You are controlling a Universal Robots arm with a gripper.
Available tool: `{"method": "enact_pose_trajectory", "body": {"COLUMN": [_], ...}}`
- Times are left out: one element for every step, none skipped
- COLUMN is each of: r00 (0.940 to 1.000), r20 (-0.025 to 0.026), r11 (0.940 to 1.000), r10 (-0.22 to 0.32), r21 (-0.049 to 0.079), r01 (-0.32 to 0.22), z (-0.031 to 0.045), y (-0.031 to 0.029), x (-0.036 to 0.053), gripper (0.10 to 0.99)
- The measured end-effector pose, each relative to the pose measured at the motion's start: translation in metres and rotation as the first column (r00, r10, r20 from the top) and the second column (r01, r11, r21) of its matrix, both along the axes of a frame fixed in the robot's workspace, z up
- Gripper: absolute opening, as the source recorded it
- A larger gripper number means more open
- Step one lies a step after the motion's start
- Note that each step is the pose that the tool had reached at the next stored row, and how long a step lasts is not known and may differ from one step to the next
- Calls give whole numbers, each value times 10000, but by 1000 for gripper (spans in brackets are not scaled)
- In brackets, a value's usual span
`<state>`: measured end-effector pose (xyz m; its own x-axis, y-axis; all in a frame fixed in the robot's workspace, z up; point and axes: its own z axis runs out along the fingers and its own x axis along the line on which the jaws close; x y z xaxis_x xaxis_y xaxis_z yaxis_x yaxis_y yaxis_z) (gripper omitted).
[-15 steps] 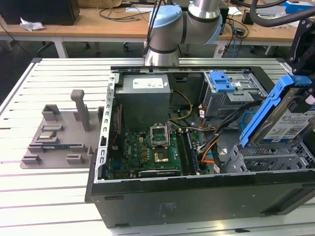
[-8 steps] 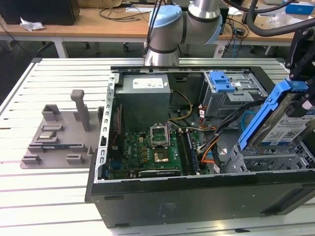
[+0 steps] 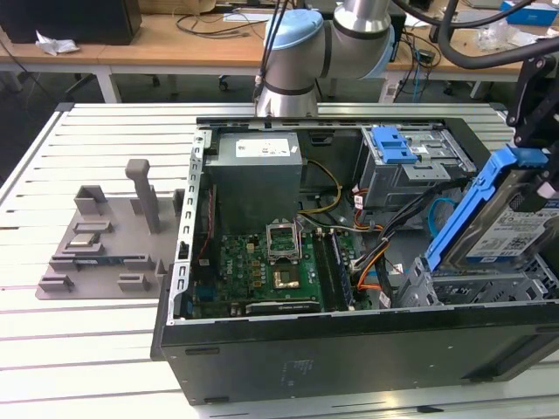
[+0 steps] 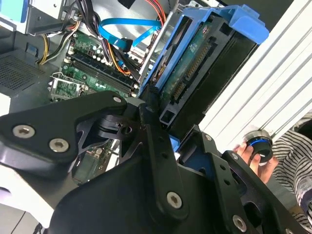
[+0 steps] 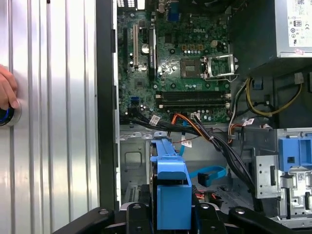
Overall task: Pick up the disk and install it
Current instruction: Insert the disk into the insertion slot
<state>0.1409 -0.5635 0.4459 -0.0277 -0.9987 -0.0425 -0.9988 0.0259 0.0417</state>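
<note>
Presently my jaws are closed on the disk (image 3: 509, 229), pinching it across its narrow thickness at its upper end, so the drive hangs below the grip.

Disk: it is lifted clear of the table (image 3: 87, 349) and tilted steeply, with its labelled face showing in the exterior view. Its lower end is just over the drive cage (image 3: 476, 288) on the near side of the open computer case (image 3: 349, 349), at the exterior view's right.

I judge that the tilt serves entry: the low end leads toward the cage mouth while the rails line up with the cage walls. I cannot tell whether that end touches the cage.

In the first wrist view the disk (image 5: 170, 187) sits centred between my jaws, with the cage floor beyond it. The second wrist view presents its circuit-board underside (image 4: 195, 63), with the motherboard (image 4: 87, 73) farther off.

A person's hand (image 4: 251, 156) rests on a round knob (image 4: 258, 143) on the table, outside the case wall.
</note>
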Motion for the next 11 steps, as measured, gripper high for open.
{"method": "enact_pose_trajectory", "body": {"r00": [10000,10000,10000,10000,10000,9999,9999,9999,9999,9999,9999], "r20": [0,0,0,1,0,0,0,0,0,0,0], "r11": [10000,10000,10000,10000,10000,9999,9999,9999,9999,9999,9999], "r10": [1,2,47,78,96,116,121,122,124,125,127], "r21": [0,1,-1,-1,0,2,-1,-2,0,0,0], "r01": [-1,-2,-47,-78,-96,-116,-121,-122,-124,-125,-127], "z": [-7,-21,-55,-90,-124,-166,-181,-190,-211,-235,-262], "y": [10,11,12,12,12,11,12,12,11,11,12], "x": [1,1,1,0,-4,-6,-6,-6,-6,-6,-6], "gripper": [369,369,369,369,369,369,369,369,369,369,369]}}
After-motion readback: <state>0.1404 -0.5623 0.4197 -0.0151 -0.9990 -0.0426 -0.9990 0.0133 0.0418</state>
